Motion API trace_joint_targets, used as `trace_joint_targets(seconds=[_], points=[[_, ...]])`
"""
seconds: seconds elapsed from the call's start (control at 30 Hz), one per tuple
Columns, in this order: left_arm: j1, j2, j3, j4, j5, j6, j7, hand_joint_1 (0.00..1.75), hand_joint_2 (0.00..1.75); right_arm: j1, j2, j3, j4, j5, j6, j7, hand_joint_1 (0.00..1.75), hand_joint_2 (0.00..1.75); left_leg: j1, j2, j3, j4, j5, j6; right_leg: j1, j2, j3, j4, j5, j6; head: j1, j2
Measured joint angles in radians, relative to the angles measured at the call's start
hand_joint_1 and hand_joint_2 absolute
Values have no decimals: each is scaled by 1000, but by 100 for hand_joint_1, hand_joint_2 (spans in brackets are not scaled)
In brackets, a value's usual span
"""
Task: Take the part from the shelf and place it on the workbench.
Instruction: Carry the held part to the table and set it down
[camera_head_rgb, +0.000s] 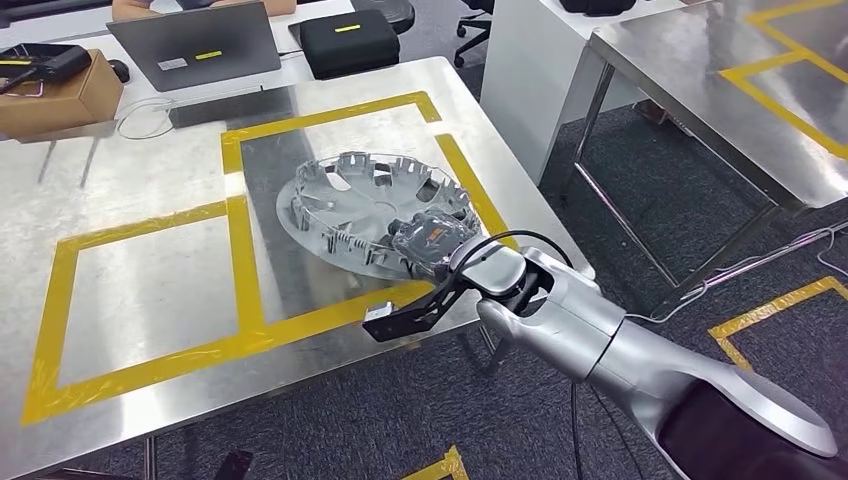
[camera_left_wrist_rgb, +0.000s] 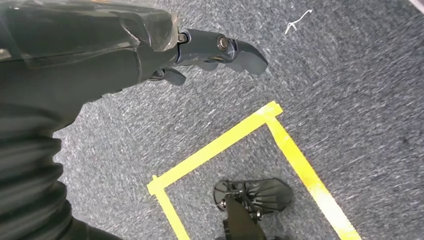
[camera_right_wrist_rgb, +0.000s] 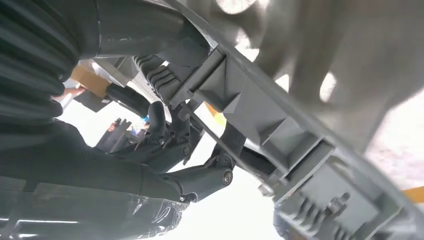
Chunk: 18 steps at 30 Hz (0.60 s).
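Observation:
The part is a grey plastic wheel cover (camera_head_rgb: 360, 200), inner side up, lying on the steel workbench (camera_head_rgb: 150, 290) within the right yellow-taped square. Its near edge overlaps the tape and looks slightly raised. My right hand (camera_head_rgb: 437, 243) grips that near rim from the workbench's front right. In the right wrist view the cover's ribbed rim (camera_right_wrist_rgb: 280, 115) runs across the picture and my dark fingers (camera_right_wrist_rgb: 200, 177) curl beneath it. My left hand (camera_left_wrist_rgb: 200, 47) hangs over the grey carpet, fingers loosely apart, holding nothing.
A laptop (camera_head_rgb: 195, 45), a cardboard box (camera_head_rgb: 55, 90) and a black case (camera_head_rgb: 350, 40) stand at the workbench's far side, where a person sits. A second steel table (camera_head_rgb: 740, 90) stands to the right across a carpeted aisle. Yellow tape (camera_left_wrist_rgb: 220, 145) marks the floor.

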Motion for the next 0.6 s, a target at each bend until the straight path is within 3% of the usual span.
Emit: trace_joint_targets(seconds=[0.07, 0.13, 0.23, 0.3, 0.33, 0.4, 0.43, 0.47, 0.5, 0.57, 0.6], points=[[2, 0, 0, 4, 9, 0, -4, 0, 175, -8, 6, 10, -9, -4, 0, -4, 175, 175, -2, -1, -2, 7, -4, -6, 1, -1, 74, -143, 47, 10, 0, 0], [3, 2, 0, 8, 18, 3, -13, 0, 175, -18, 16, 20, -20, -13, -1, -7, 175, 175, -6, -1, -8, 17, -10, -16, 3, -2, 124, -238, 74, 3, -1, 0], [8, 3, 1, 13, 29, 15, -22, 0, 175, -22, 22, 36, -28, -24, -13, -15, 175, 175, -5, 0, -12, 23, -15, -27, 5, -1, 131, -250, 79, -15, -1, 0], [12, 4, 1, 15, 34, 21, -25, 0, 175, -22, 23, 44, -29, -27, -25, -23, 175, 175, -2, 1, -26, 54, -39, -38, -1, -1, 133, -253, 81, -25, -2, 0], [14, 4, 1, 16, 36, 23, -26, 0, 175, -22, 24, 46, -30, -28, -31, -25, 175, 175, 1, 1, -46, 98, -65, -44, -4, -1, 134, -254, 81, -29, -3, 0], [17, 6, 1, 18, 38, 26, -27, 0, 175, -23, 24, 53, -30, -29, -40, -28, 175, 175, 4, 1, -108, 235, -131, -54, -3, -2, 134, -253, 81, -33, -4, 0], [18, 6, 1, 19, 39, 28, -28, 0, 175, -23, 24, 57, -30, -31, -42, -28, 175, 175, 5, 2, -135, 293, -149, -57, -3, -1, 134, -253, 80, -33, -4, 0], [20, 7, 1, 20, 41, 31, -31, 0, 175, -23, 24, 63, -30, -34, -42, -29, 131, 131, 6, 2, -149, 319, -149, -58, -3, -1, 134, -253, 80, -33, -4, 0], [21, 7, 1, 21, 42, 35, -35, 0, 175, -23, 24, 67, -30, -39, -42, -29, 87, 87, 6, 2, -143, 302, -129, -58, -3, 0, 135, -253, 80, -33, -4, 0], [21, 9, 1, 21, 44, 46, -42, 0, 175, -26, 24, 72, -30, -53, -42, -30, 0, 0, 7, 3, -80, 169, -59, -52, -3, 2, 138, -253, 80, -33, -4, 0], [21, 10, 1, 21, 45, 54, -43, 0, 175, -30, 24, 73, -30, -61, -41, -31, 0, 0, 5, 3, -45, 100, -35, -47, 0, 3, 138, -253, 79, -32, -4, 0]])
